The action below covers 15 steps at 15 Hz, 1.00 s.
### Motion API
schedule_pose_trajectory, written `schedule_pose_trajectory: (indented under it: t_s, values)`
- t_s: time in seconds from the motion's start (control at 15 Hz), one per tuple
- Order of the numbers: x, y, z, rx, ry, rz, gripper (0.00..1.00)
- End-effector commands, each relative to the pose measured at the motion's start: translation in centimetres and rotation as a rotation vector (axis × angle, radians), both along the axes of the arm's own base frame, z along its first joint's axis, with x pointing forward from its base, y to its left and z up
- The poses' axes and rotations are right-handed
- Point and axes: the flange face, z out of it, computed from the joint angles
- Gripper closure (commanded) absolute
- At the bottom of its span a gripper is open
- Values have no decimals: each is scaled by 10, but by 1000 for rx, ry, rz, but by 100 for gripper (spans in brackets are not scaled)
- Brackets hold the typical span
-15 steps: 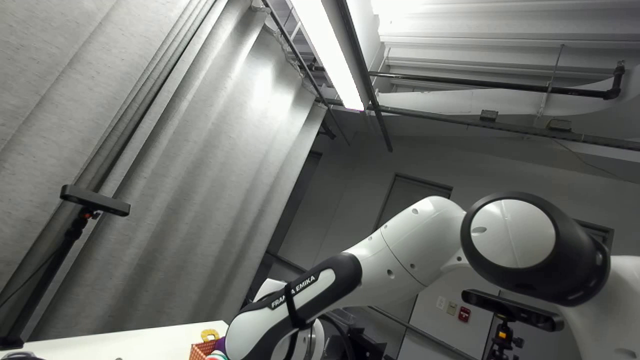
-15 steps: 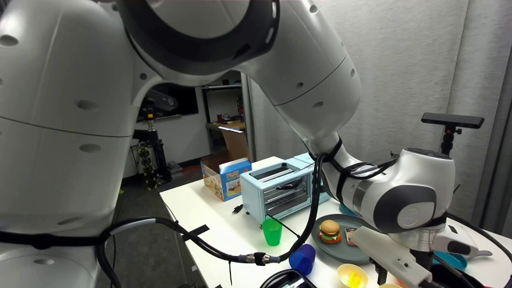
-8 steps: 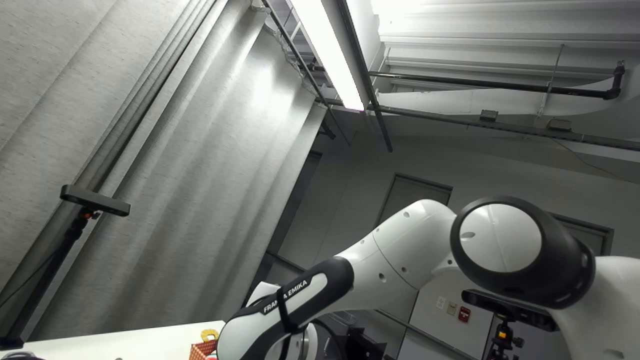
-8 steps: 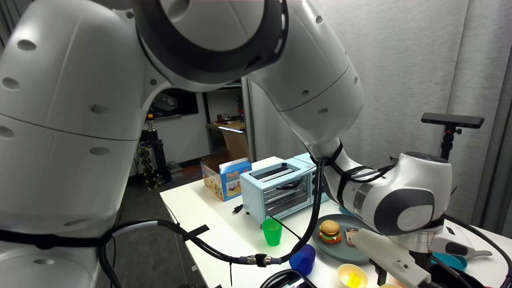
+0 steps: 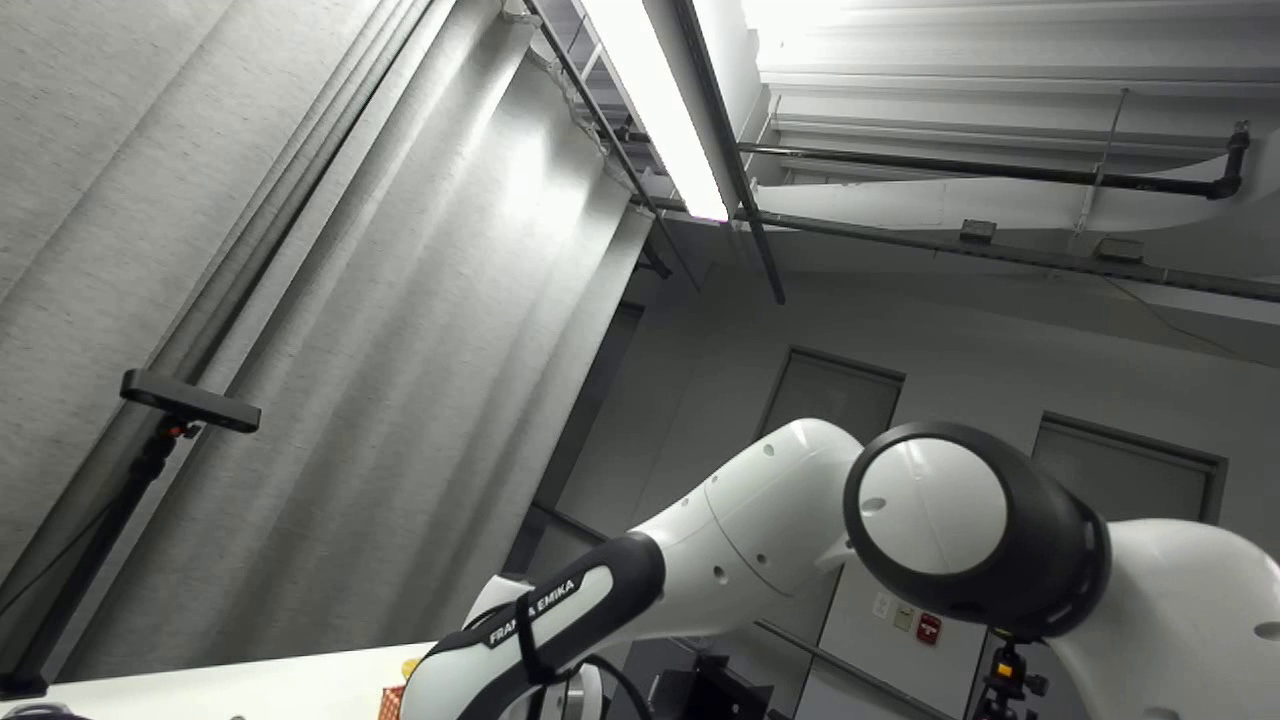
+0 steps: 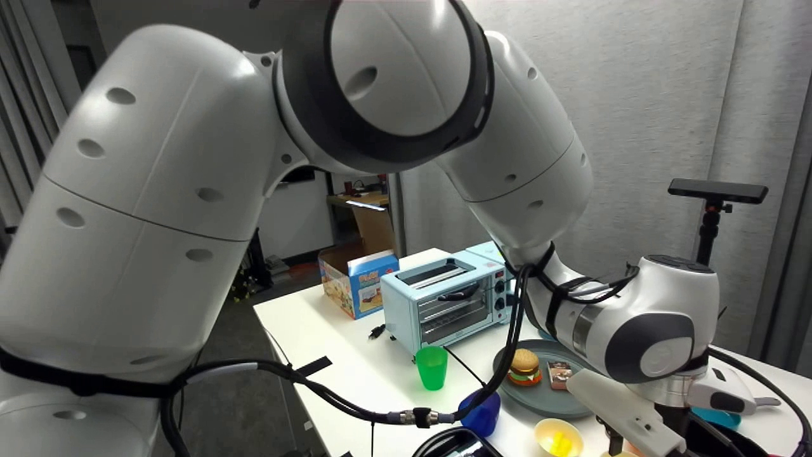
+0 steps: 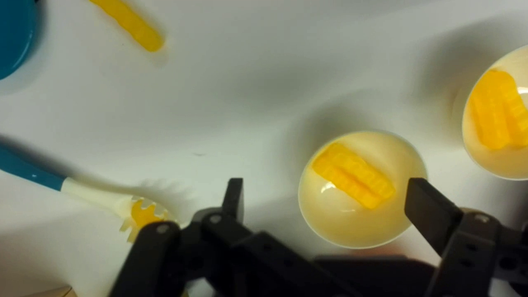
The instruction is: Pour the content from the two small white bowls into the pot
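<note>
Two small white bowls stand on the table, each holding yellow ridged sticks. The nearer bowl (image 7: pixel 350 227) sits between the spread fingertips of my gripper (image 7: pixel 333 200) in the wrist view; the right finger (image 7: pixel 433 210) overlaps its rim, and a gap shows at the left finger (image 7: pixel 234 198). Whether anything touches, I cannot tell. Cut by the right edge is the farther bowl (image 7: pixel 503 165). One bowl (image 6: pixel 547 433) also appears in an exterior view, left of the hand. A black rounded shape (image 6: pixel 742 441), partly hidden at the lower right, may be the pot; this is uncertain.
A pasta server (image 7: pixel 95 198) and a loose yellow stick (image 7: pixel 136 29) lie left of the bowls, with a teal dish (image 7: pixel 14 37) at the corner. A grey plate (image 6: pixel 526 406) with a toy burger (image 6: pixel 524 367), a blue cup (image 6: pixel 481 416), a green cup (image 6: pixel 432 368) and a toaster oven (image 6: pixel 453 304) stand nearby.
The arm's elbow has swung sideways and dropped, and the hand has shifted slightly the same way. The bowl visible in the exterior view has stayed in place.
</note>
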Motion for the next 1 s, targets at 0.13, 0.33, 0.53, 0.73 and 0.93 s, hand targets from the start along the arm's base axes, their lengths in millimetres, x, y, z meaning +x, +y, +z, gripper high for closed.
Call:
schedule_pose_trajectory:
  t_s: [0.13, 0.33, 0.53, 0.73, 0.93]
  values:
    - [19, -12, -27, -10, -6, -39, 0]
    - [24, -14, -38, -11, 2, -41, 3]
    - [28, -14, -44, -10, 5, -40, 28]
    - [32, -14, -44, -11, 0, -42, 52]
    - [36, -15, -42, -17, -7, -46, 75]
